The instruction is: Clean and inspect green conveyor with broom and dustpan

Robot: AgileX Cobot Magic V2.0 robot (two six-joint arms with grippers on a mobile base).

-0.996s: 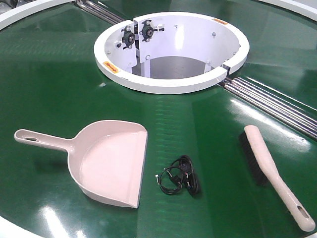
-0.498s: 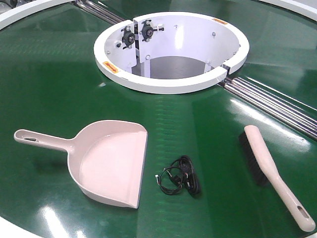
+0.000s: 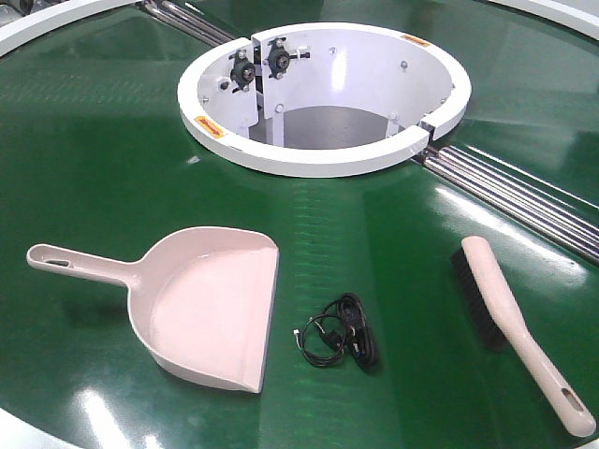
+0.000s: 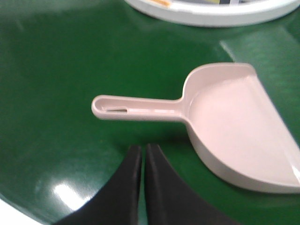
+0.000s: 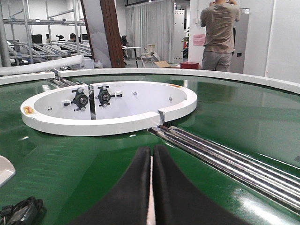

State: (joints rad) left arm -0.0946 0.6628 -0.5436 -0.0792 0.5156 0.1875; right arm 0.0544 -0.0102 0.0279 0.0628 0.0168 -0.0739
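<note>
The dustpan [image 3: 211,309] lies flat on the green conveyor [image 3: 94,168] at front left, with its handle pointing left. At front right lies the broom [image 3: 510,318], bristles to the left and handle toward the near edge. Neither gripper shows in the front view. In the left wrist view my left gripper [image 4: 142,150] is shut and empty, just short of the dustpan [image 4: 234,126] handle. My right gripper [image 5: 151,151] is shut too, pointing across the belt toward the white ring [image 5: 108,124]. A thin pale sliver shows through the slit between its fingers.
A tangled black cable [image 3: 342,341] lies between the dustpan and the broom. The big white ring opening [image 3: 318,159] sits mid-belt, and steel rollers [image 3: 524,196] run from it to the right. A person [image 5: 218,33] stands beyond the conveyor's far rim.
</note>
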